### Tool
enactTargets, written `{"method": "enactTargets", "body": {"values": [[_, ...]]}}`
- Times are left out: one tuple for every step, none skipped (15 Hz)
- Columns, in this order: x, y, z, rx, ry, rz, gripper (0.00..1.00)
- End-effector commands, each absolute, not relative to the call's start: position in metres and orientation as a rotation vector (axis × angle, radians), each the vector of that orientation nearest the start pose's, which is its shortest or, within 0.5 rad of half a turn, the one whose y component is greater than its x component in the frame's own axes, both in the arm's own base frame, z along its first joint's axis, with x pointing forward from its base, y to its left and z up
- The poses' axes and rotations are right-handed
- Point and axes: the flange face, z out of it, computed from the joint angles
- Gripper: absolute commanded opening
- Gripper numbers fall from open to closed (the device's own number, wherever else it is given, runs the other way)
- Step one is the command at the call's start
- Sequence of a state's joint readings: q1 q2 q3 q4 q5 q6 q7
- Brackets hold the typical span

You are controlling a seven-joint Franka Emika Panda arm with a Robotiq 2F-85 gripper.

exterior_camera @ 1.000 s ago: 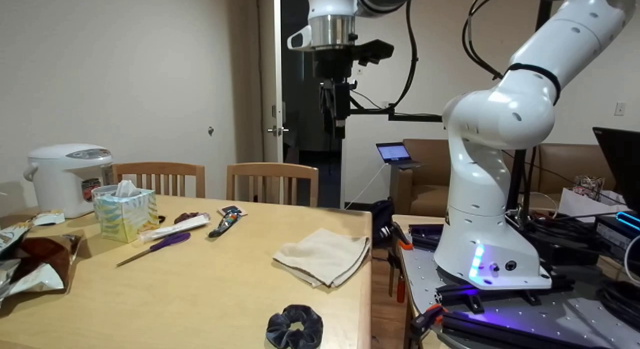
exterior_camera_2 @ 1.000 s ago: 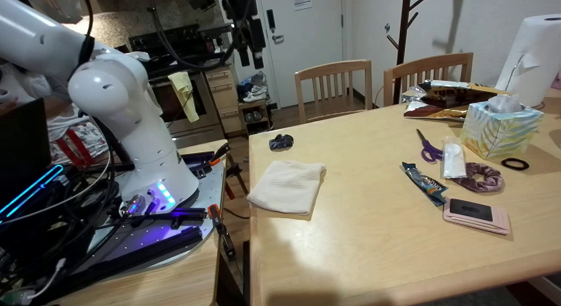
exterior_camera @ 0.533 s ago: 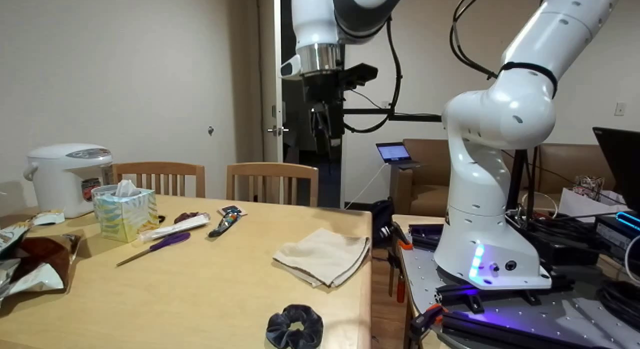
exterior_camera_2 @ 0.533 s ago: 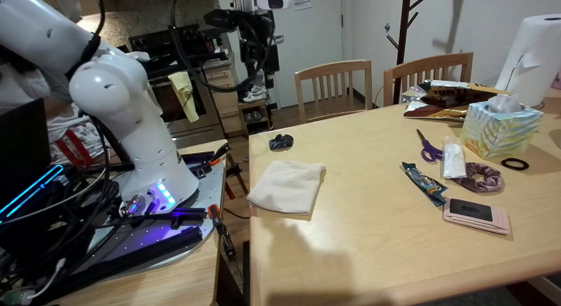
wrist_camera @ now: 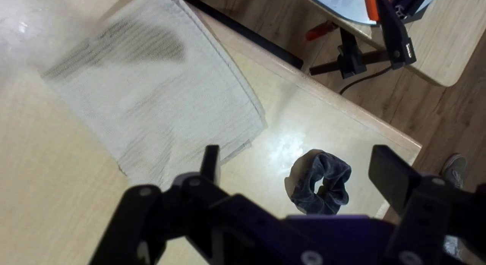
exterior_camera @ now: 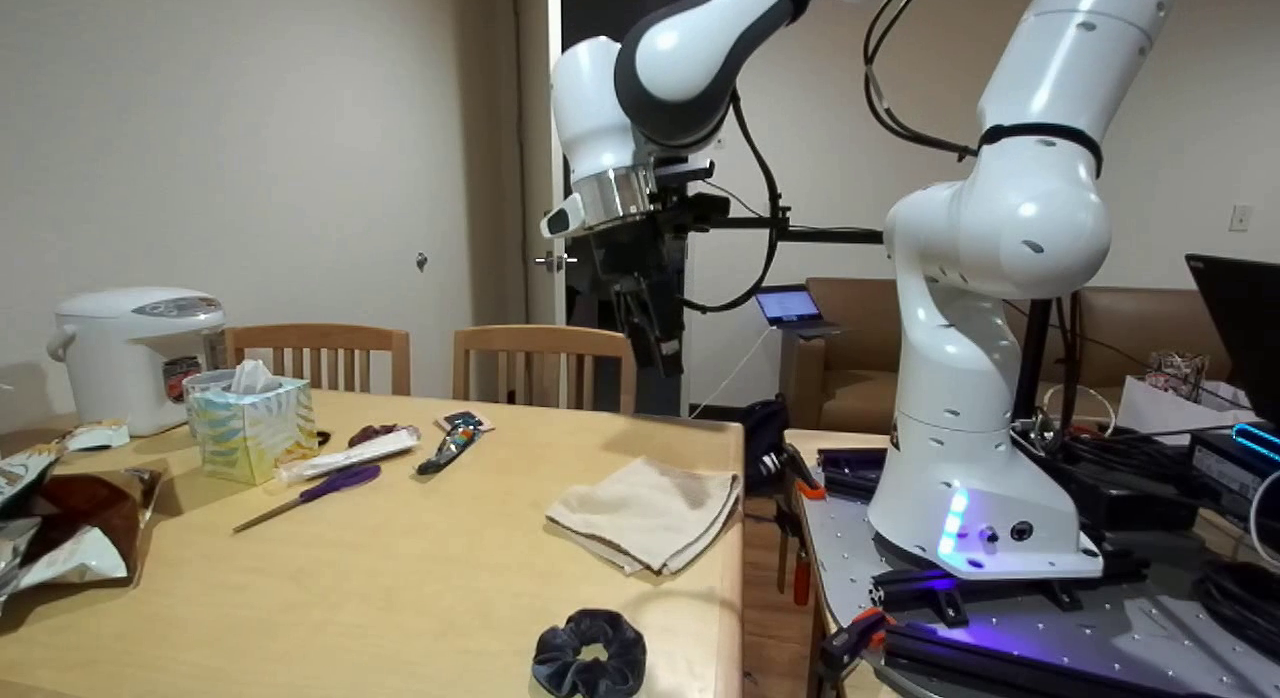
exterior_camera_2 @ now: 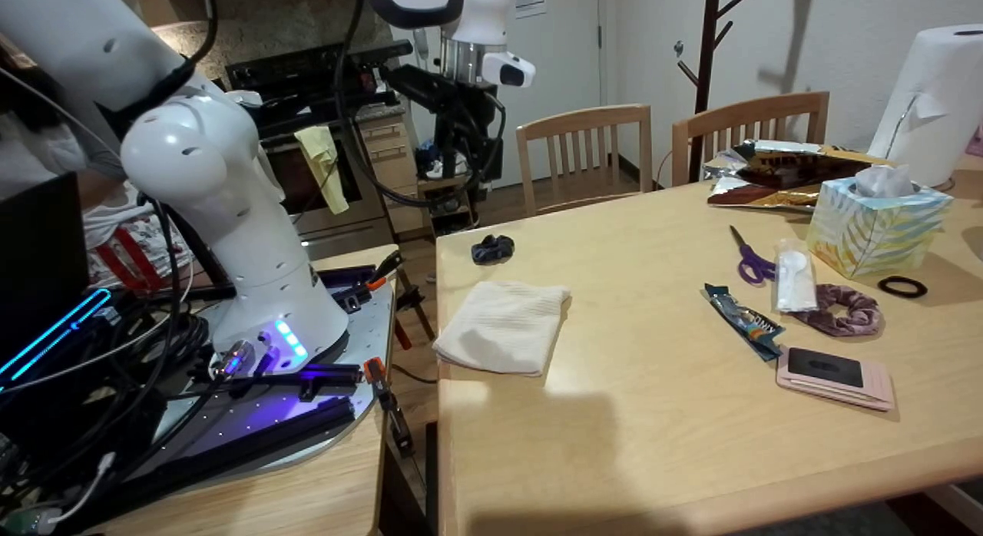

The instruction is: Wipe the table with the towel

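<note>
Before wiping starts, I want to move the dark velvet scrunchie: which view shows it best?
The wrist view: the dark velvet scrunchie appears largest, seen from above, its hole visible. Both exterior views show it smaller and more obliquely, on the table near the towel.

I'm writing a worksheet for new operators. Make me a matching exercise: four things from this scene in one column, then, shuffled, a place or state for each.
Things:
1. Cream-white square cloth towel
2. Dark grey round velvety scrunchie
3. Pastel leaf-print cardboard tissue box
4. Black two-fingered gripper

States:
A. Open, holding nothing
B. White tissue poking out
C. Spread flat at one edge of the light-wood table
D. Table showing through its middle

Pairs: 1-C; 2-D; 3-B; 4-A
</note>
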State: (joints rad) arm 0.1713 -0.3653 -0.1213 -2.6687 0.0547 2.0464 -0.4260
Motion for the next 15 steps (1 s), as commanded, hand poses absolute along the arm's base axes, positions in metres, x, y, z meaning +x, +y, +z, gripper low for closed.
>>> {"method": "enactTargets", "body": {"values": [[0.37, 0.016, 0.31, -2.885, -0.639, 0.302, 1.0], [0.37, 0.014, 0.303, -2.893, -0.616, 0.263, 1.0], [0.37, 0.01, 0.295, -2.91, -0.591, 0.231, 1.0], [0.369, 0.008, 0.288, -2.92, -0.581, 0.213, 1.0], [0.367, 0.007, 0.284, -2.935, -0.564, 0.204, 1.0], [0.364, 0.007, 0.282, -2.949, -0.561, 0.195, 1.0], [0.369, 0.009, 0.288, -2.943, -0.572, 0.234, 1.0], [0.367, 0.008, 0.285, -2.947, -0.565, 0.231, 1.0], [0.366, 0.007, 0.283, -2.948, -0.563, 0.229, 1.0], [0.366, 0.007, 0.283, -2.948, -0.563, 0.229, 1.0], [0.37, 0.011, 0.284, -2.99, -0.615, 0.204, 1.0], [0.377, 0.012, 0.282, -3.072, -0.673, 0.176, 1.0], [0.382, 0.011, 0.28, -3.099, -0.739, 0.188, 1.0], [0.385, 0.009, 0.278, -3.142, -0.781, 0.203, 1.0], [0.387, 0.007, 0.276, -3.162, -0.81, 0.215, 1.0]]}}
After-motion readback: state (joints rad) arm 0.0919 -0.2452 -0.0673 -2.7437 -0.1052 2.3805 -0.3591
